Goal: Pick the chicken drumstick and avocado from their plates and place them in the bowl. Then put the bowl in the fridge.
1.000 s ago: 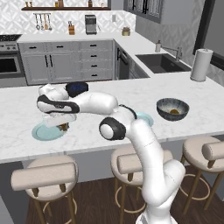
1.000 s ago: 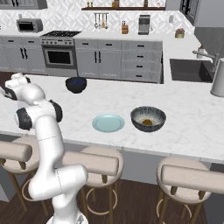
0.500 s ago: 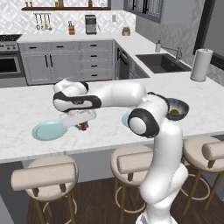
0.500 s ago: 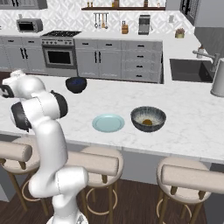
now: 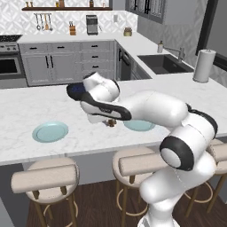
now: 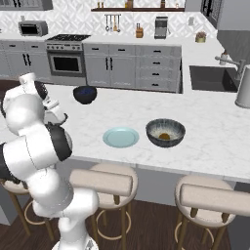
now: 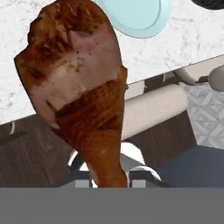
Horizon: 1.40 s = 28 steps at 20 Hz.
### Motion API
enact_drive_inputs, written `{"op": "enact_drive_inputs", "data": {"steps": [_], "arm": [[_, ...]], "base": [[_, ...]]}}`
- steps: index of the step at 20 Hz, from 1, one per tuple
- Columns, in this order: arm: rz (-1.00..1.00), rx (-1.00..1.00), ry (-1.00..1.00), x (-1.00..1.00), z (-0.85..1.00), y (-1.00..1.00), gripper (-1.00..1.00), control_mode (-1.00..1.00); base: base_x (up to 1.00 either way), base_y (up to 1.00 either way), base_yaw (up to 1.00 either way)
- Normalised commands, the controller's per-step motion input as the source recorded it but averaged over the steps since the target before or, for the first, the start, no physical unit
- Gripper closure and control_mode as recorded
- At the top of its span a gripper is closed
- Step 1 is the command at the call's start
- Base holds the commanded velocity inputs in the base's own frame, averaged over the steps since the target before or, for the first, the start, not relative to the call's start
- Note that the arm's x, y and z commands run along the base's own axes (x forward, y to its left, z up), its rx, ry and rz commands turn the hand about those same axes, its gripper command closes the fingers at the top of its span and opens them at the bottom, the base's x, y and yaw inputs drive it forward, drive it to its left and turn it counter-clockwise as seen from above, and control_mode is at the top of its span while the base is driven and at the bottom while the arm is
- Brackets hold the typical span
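Clamped on the chicken drumstick [image 7: 81, 92] by its narrow bone end, the gripper [image 7: 114, 178], jaws drawn close with the meat between them; thick reddish-brown end sticking away from the hand and looming large in the hand view. In the left base view, the same drumstick [image 5: 111, 123] hanging as a small brown lump under the hand, lifted clear of the marble island counter [image 5: 26, 106], between the two teal plates.

Taking that counter as the landmark: toward its near edge, on the left in the left base view, one pale teal plate [image 5: 50, 131] lying flat and bare. Further right along the same near strip, the second teal plate [image 5: 138, 125], partly hidden behind the white forearm; seen whole and bare in the right base view [image 6: 120, 137]. Just beside that plate, to its right in the right base view, the ribbed blue-grey bowl [image 6: 165, 132], upright, apart from the plate, with a small yellowish-brown avocado [image 6: 165, 136] resting on its pale inside. Nearer the counter's far edge, a dark navy bowl [image 6: 85, 94] standing alone, well apart from the others. At the counter's right end, a paper towel roll [image 5: 203, 65] upright. Under the counter's near edge, padded stools [image 6: 101, 181] in a row.
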Motion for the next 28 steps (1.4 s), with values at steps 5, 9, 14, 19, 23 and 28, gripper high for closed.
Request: {"op": "enact_drive_inputs", "data": {"steps": [5, 9, 14, 19, 23, 28], "arm": [[0.00, 0.04, 0.00, -0.02, 0.49, -1.00, 1.00, -1.00], [0.00, 0.09, 0.00, 0.00, 0.24, -1.00, 1.00, -1.00], [0.00, 0.13, 0.00, 0.00, 0.12, -1.00, 1.00, -1.00], [0.00, 0.12, 0.00, 0.10, 0.11, -1.00, 1.00, -1.00], [0.00, 0.09, 0.03, 0.27, 0.10, -1.00, 1.00, -1.00], [0.00, 0.08, 0.05, 0.42, 0.02, -1.00, 1.00, -1.00]], "base": [[0.00, 0.00, 0.00], [0.00, 0.00, 0.00], [0.00, 0.00, 0.00], [0.00, 0.00, 0.00], [0.00, 0.00, 0.00], [0.00, 0.00, 0.00]]}}
